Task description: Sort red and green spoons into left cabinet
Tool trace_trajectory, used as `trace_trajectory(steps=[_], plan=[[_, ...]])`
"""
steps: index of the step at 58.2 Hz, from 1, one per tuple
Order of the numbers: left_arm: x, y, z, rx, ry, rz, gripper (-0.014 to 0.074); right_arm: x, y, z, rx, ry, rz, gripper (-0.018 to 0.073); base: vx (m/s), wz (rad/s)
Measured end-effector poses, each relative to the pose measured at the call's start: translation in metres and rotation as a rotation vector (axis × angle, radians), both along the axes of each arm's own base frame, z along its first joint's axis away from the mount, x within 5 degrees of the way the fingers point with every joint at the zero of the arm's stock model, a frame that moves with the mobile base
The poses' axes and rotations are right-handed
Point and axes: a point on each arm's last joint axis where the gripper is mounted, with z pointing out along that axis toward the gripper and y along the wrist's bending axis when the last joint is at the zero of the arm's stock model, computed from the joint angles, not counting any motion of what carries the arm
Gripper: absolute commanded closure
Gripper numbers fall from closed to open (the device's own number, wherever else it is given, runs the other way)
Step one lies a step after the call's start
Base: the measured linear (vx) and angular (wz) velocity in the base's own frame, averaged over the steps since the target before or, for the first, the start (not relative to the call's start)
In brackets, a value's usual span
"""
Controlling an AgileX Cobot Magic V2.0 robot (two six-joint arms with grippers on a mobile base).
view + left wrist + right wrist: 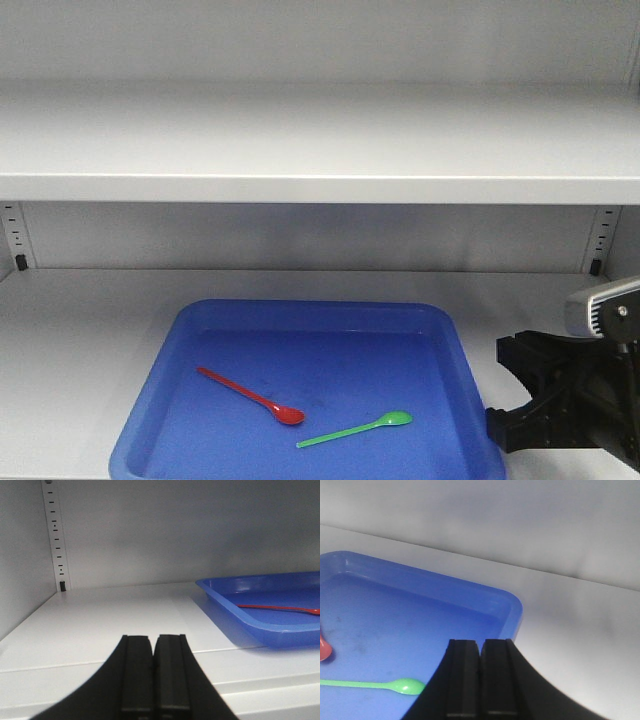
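Observation:
The red spoon (pixel 250 396) and the green spoon (pixel 355 430) lie apart on the floor of a blue tray (pixel 310 308), which rests on the lower shelf (pixel 80 330) of the light grey left cabinet. My right gripper (pixel 515 392) hovers just right of the tray's front right corner. In the right wrist view it (pixel 480 642) is shut and empty, with the green spoon's bowl (pixel 407 685) just to its left and the red spoon's bowl (pixel 324 650) at the frame edge. My left gripper (pixel 153 639) is shut and empty over the shelf, left of the tray (pixel 260 627) holding the red spoon (pixel 280 608).
An upper shelf (pixel 300 150) overhangs the tray and limits headroom. Slotted rails (pixel 12 235) (pixel 603 240) stand at the back corners, one also in the left wrist view (pixel 56 535). The cabinet's back wall (pixel 300 235) closes the space behind the tray.

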Motion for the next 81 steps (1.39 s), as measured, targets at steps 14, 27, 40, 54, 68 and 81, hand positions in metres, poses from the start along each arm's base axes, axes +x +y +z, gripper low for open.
trace_trajectory(steps=[14,27,40,54,68,81], plan=[[0.0,0.0,0.0,0.0,0.0,0.0,0.0596,0.0,0.0,0.0,0.0,0.0,0.0,0.0564,0.0,0.0],[0.0,0.0,0.0,0.0,0.0,0.0,0.0596,0.0,0.0,0.0,0.0,0.0,0.0,0.0564,0.0,0.0],[0.0,0.0,-0.0001,0.002,0.001,0.0,0.0596,0.0,0.0,0.0,0.0,0.0,0.0,0.0564,0.0,0.0],[0.0001,-0.0001,-0.0008,0.003,0.009,0.0,0.0596,0.0,0.0,0.0,0.0,0.0,0.0,0.0564,0.0,0.0],[0.0001,-0.0001,-0.0008,0.003,0.009,0.0,0.0596,0.0,0.0,0.0,0.0,0.0,0.0,0.0564,0.0,0.0],[0.0001,-0.0001,-0.0008,0.003,0.009,0.0,0.0596,0.0,0.0,0.0,0.0,0.0,0.0,0.0564,0.0,0.0]])
